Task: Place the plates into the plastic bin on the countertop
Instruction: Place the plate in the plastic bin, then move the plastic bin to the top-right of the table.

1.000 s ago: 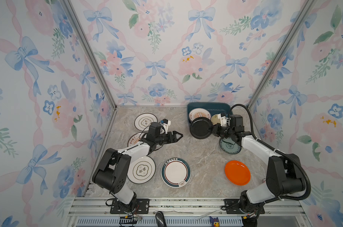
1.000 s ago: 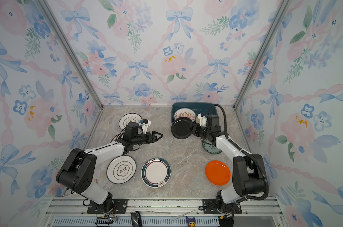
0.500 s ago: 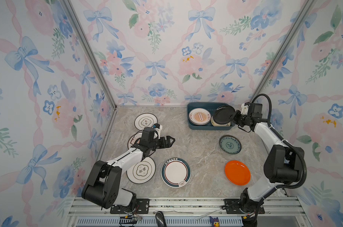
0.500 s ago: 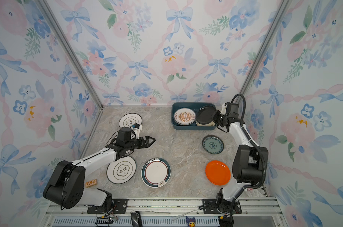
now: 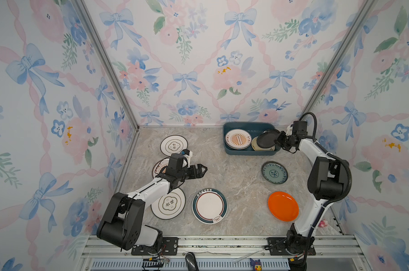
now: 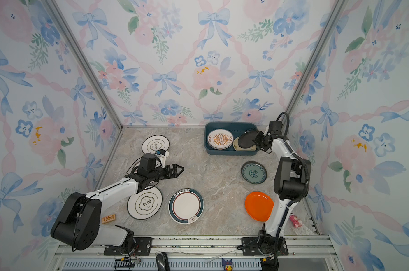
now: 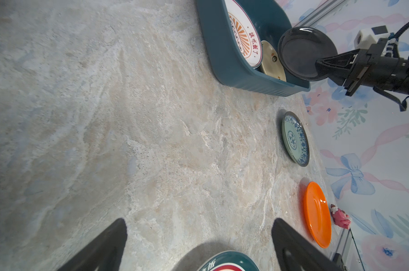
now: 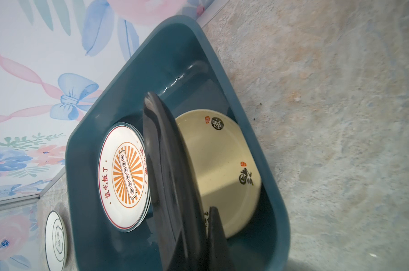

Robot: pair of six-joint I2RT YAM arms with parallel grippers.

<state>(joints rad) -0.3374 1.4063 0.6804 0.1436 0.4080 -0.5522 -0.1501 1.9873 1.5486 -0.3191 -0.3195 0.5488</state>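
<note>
**Black plate held over the bin, left jaws wide and empty**

Behind the left jaws, toward the left wall, two plates with dark-lined emblems lie flat on the desk (image 5: 234,178). The far emblem plate (image 5: 173,145) is in the open, and the near emblem plate (image 5: 168,203) lies partly under the left arm (image 5: 152,187). Between them, a half-hidden sunburst plate (image 5: 158,167) peeks from under the wrist.

The left jaws stand wide apart and hold nothing, above bare desk. The teal-rimmed plate (image 5: 209,206) lies just on their base side.

Well to the right of them, the plastic bin (image 5: 250,152) sits by the back wall. It holds a binned sunburst plate (image 5: 238,139) and a pale yellow plate (image 8: 222,164).

The right jaws are clamped on the rim of the black plate (image 5: 267,138). It is tilted over the yellow one at the bin's right end.

On the base side of the right jaws, the blue-green patterned plate (image 5: 274,173) and the orange plate (image 5: 283,206) lie on the desk.
</note>
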